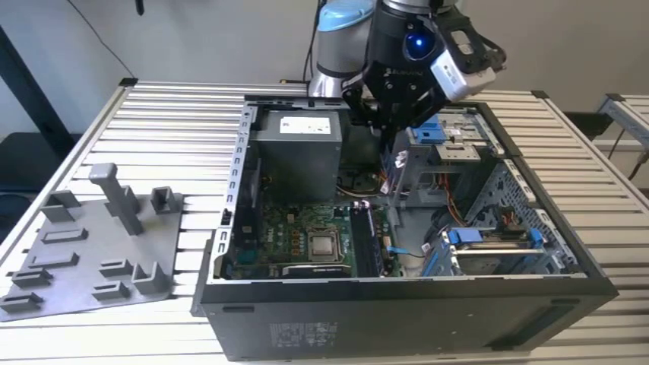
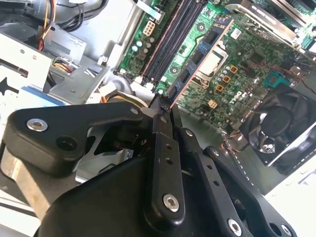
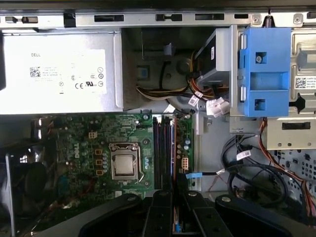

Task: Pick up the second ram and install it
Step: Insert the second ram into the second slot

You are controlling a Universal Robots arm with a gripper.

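Slatted metal counter (image 1: pixel 152 122) carries an open computer case (image 1: pixel 406 312) lying on its side, so the motherboard (image 1: pixel 294 228) faces up and can be reached from above. Toward the exterior view's left sits a grey tray (image 1: pixel 76 280) with upright posts (image 1: pixel 109 182). Its holders look shaped to keep parts standing on edge, ready for a grip.

The arm hangs over the case with the tool (image 1: pixel 390 129) lowered inside, between the power supply (image 1: pixel 296 152) and the drive cage (image 1: pixel 507 190). In the second wrist view the tool is pressed together on the second ram (image 2: pixel 200 54), pinching it by its flat faces. It juts forward from between the fingertips, and how much of it lies behind them is hidden. This grip leaves the long contact edge free, which I judge suits pressing it down into a slot.

In the first wrist view the second ram (image 3: pixel 174 153) appears as a thin line running along the black memory slots (image 3: pixel 160 148), beside the processor socket (image 3: pixel 122 165). It is lined up lengthwise with them and seems to be held above them, not seated. Which slot it is over I cannot tell.
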